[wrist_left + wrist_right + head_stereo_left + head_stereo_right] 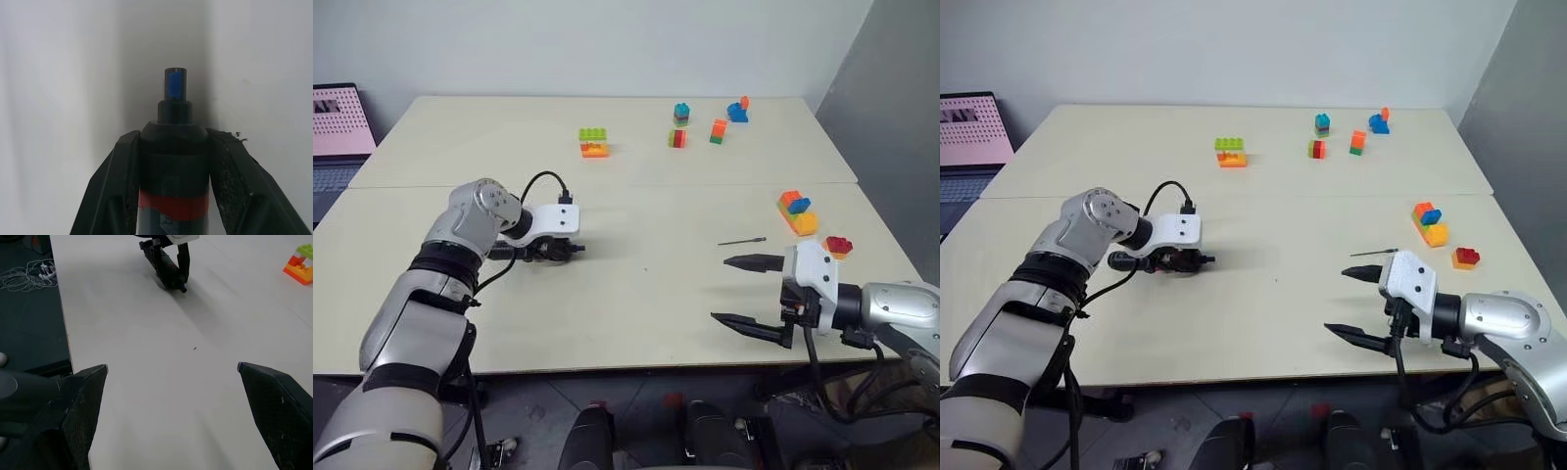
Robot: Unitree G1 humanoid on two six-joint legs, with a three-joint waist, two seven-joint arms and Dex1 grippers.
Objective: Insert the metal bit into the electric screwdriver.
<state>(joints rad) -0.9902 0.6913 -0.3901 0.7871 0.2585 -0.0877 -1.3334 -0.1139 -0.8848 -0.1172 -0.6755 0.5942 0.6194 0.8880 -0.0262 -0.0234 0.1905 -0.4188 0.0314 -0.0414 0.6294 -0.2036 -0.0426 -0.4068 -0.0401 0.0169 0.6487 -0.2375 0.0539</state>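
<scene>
Clamped in my left end effector (pixel 570 249) is the one electric screwdriver (pixel 173 161), fingers (pixel 117 186) pressed on both sides of its black body just past the red band, low on the bench (pixel 636 284). My right end effector (pixel 744 292) hangs spread wide near the bench's front edge. One metal bit (pixel 741 241) lies just beyond it. Seven block clusters (pixel 593 143) sit far and right; the middle is bare.

The pale beige counter (pixel 636 284) is evenly, softly lit; faint shadows are cast; the left wrist view is blurred.
</scene>
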